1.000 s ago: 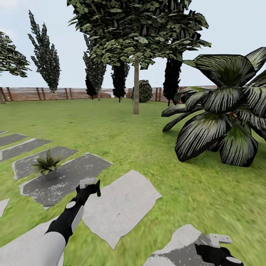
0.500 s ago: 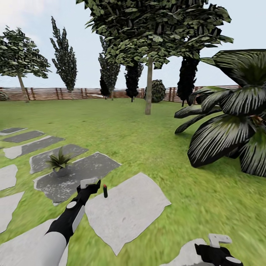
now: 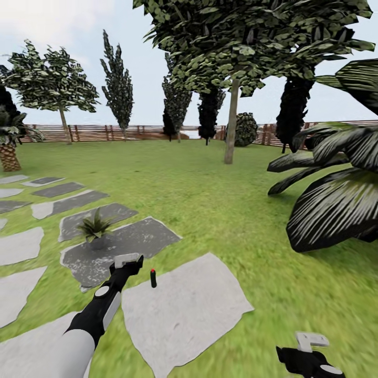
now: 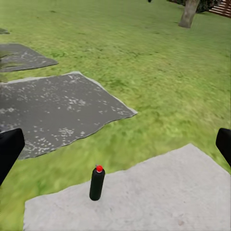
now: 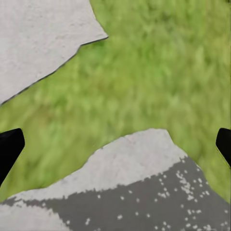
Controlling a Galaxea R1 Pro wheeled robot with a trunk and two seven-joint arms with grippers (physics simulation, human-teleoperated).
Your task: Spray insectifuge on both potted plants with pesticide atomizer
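Note:
The pesticide atomizer [image 3: 153, 278], a slim dark bottle with a red top, stands upright at the far-left edge of a pale stone slab [image 3: 189, 310]. My left gripper [image 3: 131, 261] hovers just left of it, apart from it. In the left wrist view the atomizer [image 4: 96, 183] stands ahead of the open left gripper [image 4: 115, 149], whose black fingertips [image 4: 9, 150] show at the picture's edges. One potted plant [image 3: 95, 229] in a small grey pot sits on a dark slab [image 3: 126, 241] beyond the left gripper. My right gripper [image 3: 310, 341] is low at the right; the right wrist view shows this gripper [image 5: 115, 147] open over grass and slab.
A large dark-leaved bush [image 3: 336, 199] crowds the right side. More grey slabs [image 3: 21, 245] run off to the left across the lawn. A tree trunk [image 3: 229, 131] stands mid-lawn, a palm [image 3: 8, 152] at far left, and a brown slatted fence [image 3: 105, 132] closes the back.
The view has swung left, so the whole scene has slid right. The atomizer has come out from behind the left gripper. Both arms keep their place in the picture.

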